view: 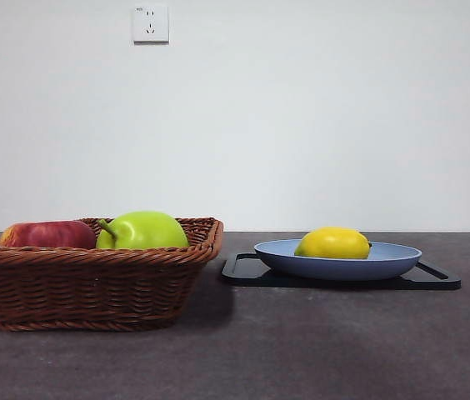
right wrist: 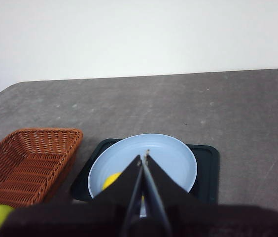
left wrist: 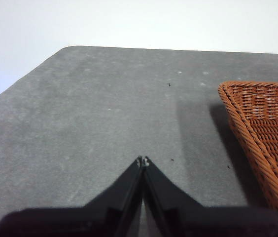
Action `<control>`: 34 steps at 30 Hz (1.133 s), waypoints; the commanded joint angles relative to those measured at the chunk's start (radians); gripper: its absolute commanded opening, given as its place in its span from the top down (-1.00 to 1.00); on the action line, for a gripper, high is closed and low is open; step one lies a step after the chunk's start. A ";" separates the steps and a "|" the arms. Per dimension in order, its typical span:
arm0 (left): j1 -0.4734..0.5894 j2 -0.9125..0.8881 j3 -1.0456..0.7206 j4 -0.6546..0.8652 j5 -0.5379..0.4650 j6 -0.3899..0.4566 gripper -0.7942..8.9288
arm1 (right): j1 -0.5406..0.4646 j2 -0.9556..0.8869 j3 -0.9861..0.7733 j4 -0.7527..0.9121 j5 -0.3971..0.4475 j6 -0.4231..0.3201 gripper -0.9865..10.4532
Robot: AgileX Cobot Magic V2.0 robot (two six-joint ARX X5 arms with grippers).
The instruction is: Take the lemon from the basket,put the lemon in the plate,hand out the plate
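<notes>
— What's nearest on my screen from the front camera?

— I see the basket [view: 93,271] at lower left on the grey table [view: 302,350], with a red apple [view: 47,234] and a green apple [view: 143,231] showing over its braided rim, the two touching or nearly so.

— And the lemon?

— I have the lemon [view: 332,243] right of centre, lying in the blue plate [view: 385,262]. The plate sits on a flat black tray [view: 435,279], just beside the basket but apart from it. Behind everything is a white wall with a socket [view: 150,23] at the top, left of centre.

— How do the claws look?

— On my left wrist feed, the left gripper [left wrist: 143,160] has its jaws pressed together, holding nothing, over bare table, with a corner of the basket [left wrist: 267,128] at the right edge of the frame. On the right wrist feed, the right gripper [right wrist: 145,158] is also pinched closed and empty, above the plate [right wrist: 178,158]; a slice of lemon [right wrist: 110,180] peeks out at lower centre, partly hidden by the jaws. Neither arm shows in the front camera.
</notes>
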 commanded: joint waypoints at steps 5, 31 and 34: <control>0.003 -0.003 -0.006 -0.004 0.002 -0.005 0.82 | -0.013 -0.062 0.003 -0.021 0.030 -0.254 0.82; 0.003 -0.003 -0.006 -0.004 0.002 -0.005 0.82 | -0.331 -0.448 -0.445 0.031 -0.108 -0.179 0.82; 0.003 -0.003 -0.006 -0.005 0.002 -0.005 0.82 | -0.331 -0.455 -0.457 0.031 -0.108 -0.179 0.82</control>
